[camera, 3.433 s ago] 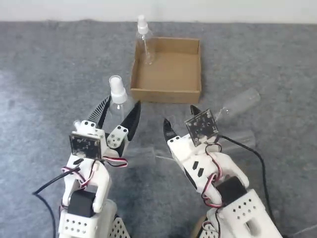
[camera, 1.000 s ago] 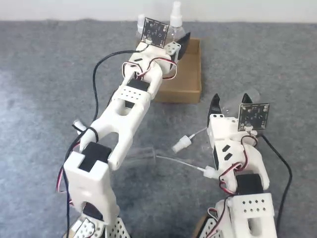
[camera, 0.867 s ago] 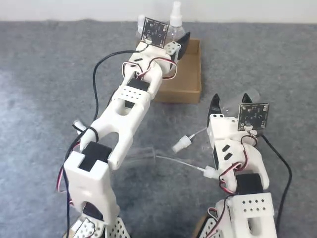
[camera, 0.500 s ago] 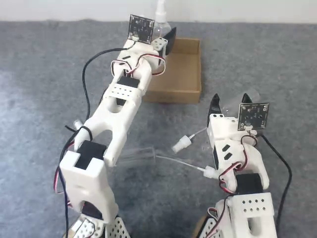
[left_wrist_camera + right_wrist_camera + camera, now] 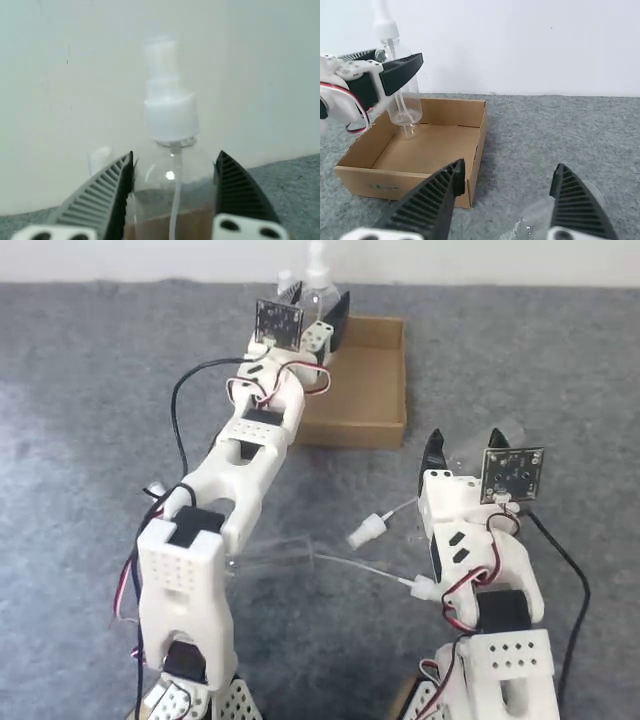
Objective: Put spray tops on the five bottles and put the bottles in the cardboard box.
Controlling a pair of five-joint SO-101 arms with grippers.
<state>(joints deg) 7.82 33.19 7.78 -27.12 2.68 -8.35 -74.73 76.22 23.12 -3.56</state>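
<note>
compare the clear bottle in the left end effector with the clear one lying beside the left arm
Held clear plastic bottle: upright in the left end effector at the brown cardboard box, white spray top on. Lying clear plastic bottle: on its side on the grey carpet, no top fitted. Both are transparent.

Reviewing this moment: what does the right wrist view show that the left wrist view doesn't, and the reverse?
Right wrist view's extras: the cardboard box in full outline, open-topped on the grey carpet, the open right gripper, and a clear lying bottle beneath it.

Left wrist view's extras: a close look at the spray top seated on the neck, with its tube running down inside.

Shared: the upright held bottle between the fingers of the left gripper, before the pale wall.
</note>
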